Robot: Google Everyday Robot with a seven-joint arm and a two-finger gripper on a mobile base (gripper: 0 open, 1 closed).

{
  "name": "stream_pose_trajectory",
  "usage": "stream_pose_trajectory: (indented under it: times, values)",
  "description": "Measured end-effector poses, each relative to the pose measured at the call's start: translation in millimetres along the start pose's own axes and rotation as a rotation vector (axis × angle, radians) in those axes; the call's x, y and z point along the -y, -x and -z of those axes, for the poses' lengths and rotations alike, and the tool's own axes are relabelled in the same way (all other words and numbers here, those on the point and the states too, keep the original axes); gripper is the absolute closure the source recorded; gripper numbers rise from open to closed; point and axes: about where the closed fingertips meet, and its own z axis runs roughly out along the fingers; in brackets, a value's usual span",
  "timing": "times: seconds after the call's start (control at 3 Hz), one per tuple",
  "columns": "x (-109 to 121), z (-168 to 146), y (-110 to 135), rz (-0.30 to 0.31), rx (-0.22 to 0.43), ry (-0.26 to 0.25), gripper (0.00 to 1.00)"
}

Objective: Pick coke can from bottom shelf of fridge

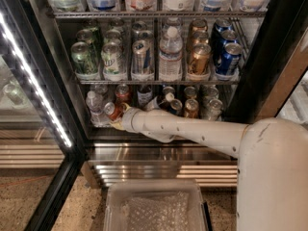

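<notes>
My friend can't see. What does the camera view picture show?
A white robot arm reaches onto the bottom wire shelf of a black-framed glass-door drinks fridge; its gripper sits at a small red coke can, near the shelf's left end. Cans and bottles fill the racks above.

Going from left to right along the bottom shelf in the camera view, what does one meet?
Small clear water bottle → tilted red coke can → gripper at that can → copper-brown can → silver can.
</notes>
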Motion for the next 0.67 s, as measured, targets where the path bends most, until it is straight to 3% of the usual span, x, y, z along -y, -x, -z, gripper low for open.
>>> stream_pose_trajectory:
  times: [0.67]
  values:
    - [4.6,8.6,4.8,0.011,0.012,-0.022,1.0]
